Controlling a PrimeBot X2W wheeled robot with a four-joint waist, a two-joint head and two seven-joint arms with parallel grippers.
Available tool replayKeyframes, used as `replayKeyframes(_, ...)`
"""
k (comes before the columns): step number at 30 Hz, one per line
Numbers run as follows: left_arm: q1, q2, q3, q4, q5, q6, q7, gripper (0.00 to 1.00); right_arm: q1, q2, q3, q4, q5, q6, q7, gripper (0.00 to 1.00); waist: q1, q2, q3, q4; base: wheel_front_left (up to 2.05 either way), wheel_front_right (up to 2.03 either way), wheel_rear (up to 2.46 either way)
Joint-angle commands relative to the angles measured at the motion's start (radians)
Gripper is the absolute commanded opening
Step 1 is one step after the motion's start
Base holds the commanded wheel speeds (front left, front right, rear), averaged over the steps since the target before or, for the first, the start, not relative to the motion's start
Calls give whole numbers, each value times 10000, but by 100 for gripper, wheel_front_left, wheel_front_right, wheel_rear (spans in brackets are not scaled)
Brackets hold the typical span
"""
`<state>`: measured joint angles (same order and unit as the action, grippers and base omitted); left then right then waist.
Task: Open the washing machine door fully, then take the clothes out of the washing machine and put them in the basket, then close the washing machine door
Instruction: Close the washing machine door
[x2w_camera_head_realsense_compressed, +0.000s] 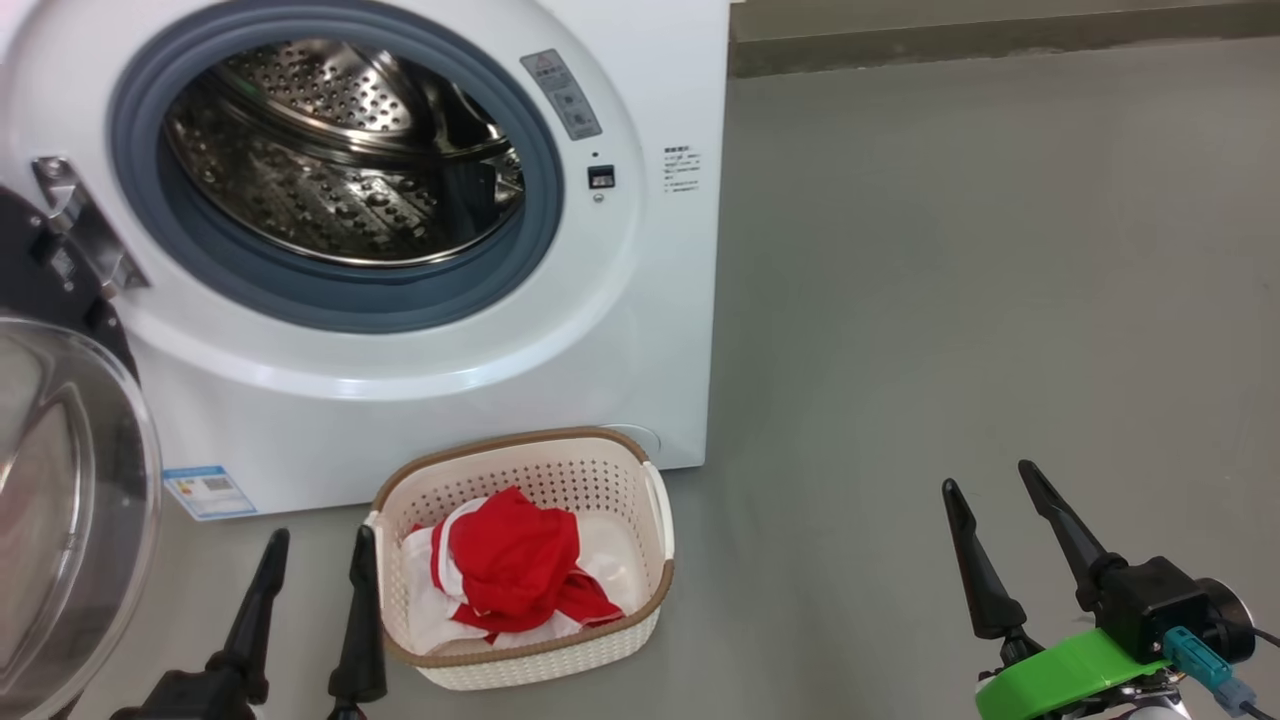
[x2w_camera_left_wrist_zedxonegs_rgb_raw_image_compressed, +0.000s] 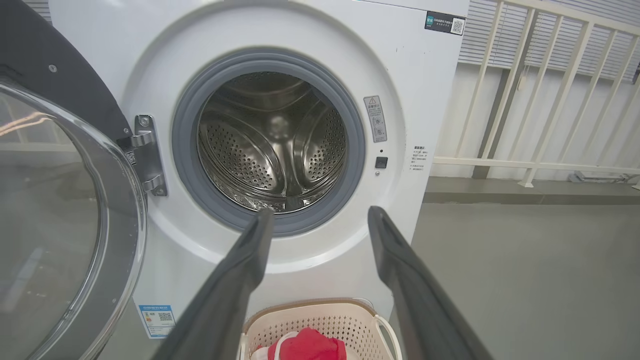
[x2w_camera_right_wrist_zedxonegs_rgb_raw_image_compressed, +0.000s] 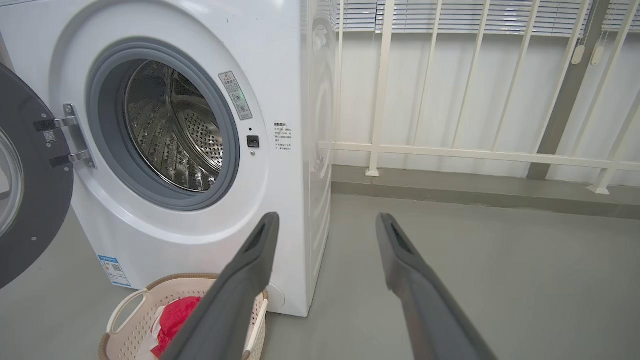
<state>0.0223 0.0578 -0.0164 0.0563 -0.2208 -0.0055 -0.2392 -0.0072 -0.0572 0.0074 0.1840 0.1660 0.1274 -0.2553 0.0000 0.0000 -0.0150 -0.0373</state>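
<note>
Rightward, open grey floor (x2w_camera_head_realsense_compressed: 960, 300) beside the basket (x2w_camera_head_realsense_compressed: 560, 478) and washing machine (x2w_camera_head_realsense_compressed: 400, 400).

Drum (x2w_camera_head_realsense_compressed: 340, 170) — shiny steel; basket (x2w_camera_head_realsense_compressed: 560, 478), perforated plastic

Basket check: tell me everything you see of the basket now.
The basket is a small cream perforated plastic tub, rounded rectangular, with a brown woven-look rim and white side handles. It stands upright on the grey floor just before the washing machine, holding the red-and-white clothes. The open left gripper is beside its left end; contact unclear.
</note>
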Motion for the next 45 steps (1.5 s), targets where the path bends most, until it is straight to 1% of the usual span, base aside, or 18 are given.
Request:
replayKeyframes(1, -259, 190, 285, -337, 81, 102, -66, 100, -267, -103, 223, -230, -20, 33, -65, 100, 0, 0, 11, 148, 0, 0, 0)
replayKeyframes(8, -205, 218, 238, -709, 165, 333, 87, 100, -259, -131, 380, -256, 8, 33, -65, 100, 0, 0, -7, 945, 0, 0, 0)
replayKeyframes(14, -133, 238, 243, -991, 157, 437, 147, 100, -303, -167, 506, -282, 25, 33, -65, 100, 0, 0, -15, 1556, 0, 0, 0)
replayKeyframes(24, 10, 307, 283, -1465, 275, 763, 356, 100, -494, -167, 907, -313, 95, 33, -65, 100, 0, 0, -73, 2708, 0, 0, 0)
replayKeyframes(30, 53, 337, 316, -1688, 260, 879, 405, 100, -572, -136, 1156, -292, 115, 33, -65, 100, 0, 0, -122, 3388, 0, 0, 0)
replayKeyframes(35, 112, 407, 274, -1913, 445, 1042, 500, 100, -612, -122, 1300, -322, 127, 33, -65, 100, 0, 0, -108, 3935, 0, 0, 0)
replayKeyframes(41, 201, 530, 261, -2118, 666, 1210, 545, 100, -647, -88, 1468, -337, 167, 33, -65, 100, 0, 0, -160, 4504, 0, 0, 0)
replayKeyframes(45, 266, 583, 315, -2224, 792, 1392, 628, 100, -684, -54, 1571, -365, 176, 33, -65, 100, 0, 0, -162, 4760, 0, 0, 0)
